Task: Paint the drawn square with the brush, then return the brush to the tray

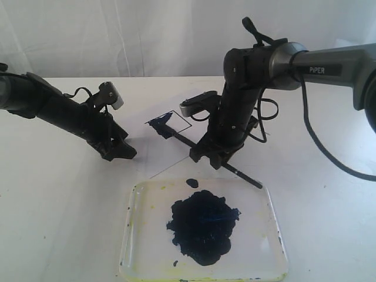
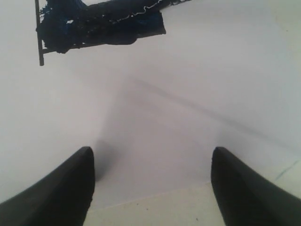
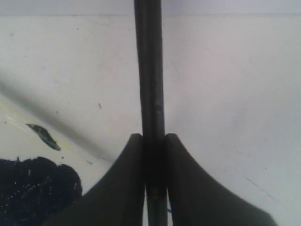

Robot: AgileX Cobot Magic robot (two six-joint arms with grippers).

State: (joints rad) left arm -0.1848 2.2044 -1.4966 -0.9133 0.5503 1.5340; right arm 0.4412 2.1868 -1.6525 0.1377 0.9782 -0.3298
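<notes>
right jaws: you grip the long thin black brush (image 3: 149,70), tip over the black-outlined square (image 1: 171,124).
left jaws: open, empty.

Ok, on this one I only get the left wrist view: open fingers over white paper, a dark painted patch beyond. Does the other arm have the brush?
Observer: Yes, the right wrist view shows the right gripper shut on the brush.
Operator: Where is its tip?
Observer: In the exterior view it reaches the drawn square, whose left part is dark with paint and the rest white.
Operator: And the tray?
Observer: The tray lies nearer the camera than the paper, with a paint blob in its middle; the brush is not lying in it.
</notes>
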